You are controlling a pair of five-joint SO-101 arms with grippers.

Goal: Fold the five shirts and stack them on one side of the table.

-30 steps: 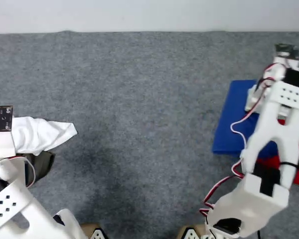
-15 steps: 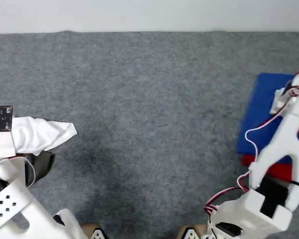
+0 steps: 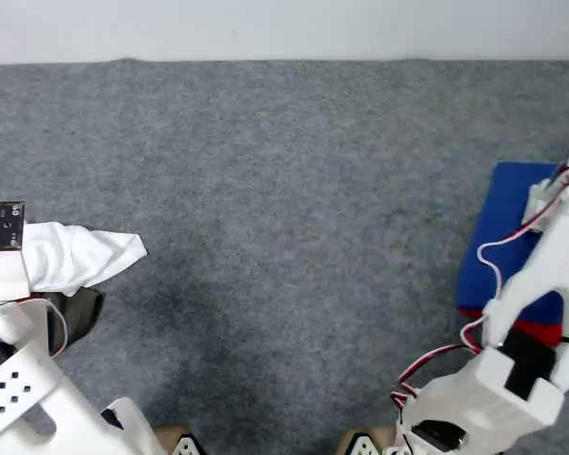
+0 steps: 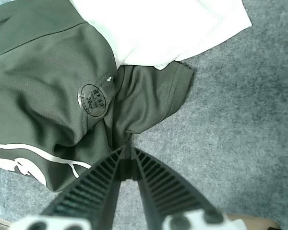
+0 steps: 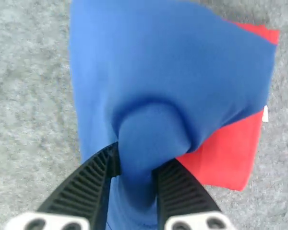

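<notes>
Four shirts are in sight, one of each colour. One blue shirt (image 5: 168, 72) and one red shirt (image 5: 230, 153) are at the right hand (image 5: 137, 160). One white shirt (image 4: 153, 26) and one dark green shirt (image 4: 43, 91) are at the left hand (image 4: 127, 149). The dark green shirt bears one round label (image 4: 93, 100). There are two arms, a left arm (image 3: 28, 398) and a right arm (image 3: 536, 275), each with one hand. One grey desk (image 3: 294, 190) carries them all.

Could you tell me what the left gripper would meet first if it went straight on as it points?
The dark green shirt, whose folded edge lies right at the tips of the left gripper; the white shirt lies beyond.
</notes>
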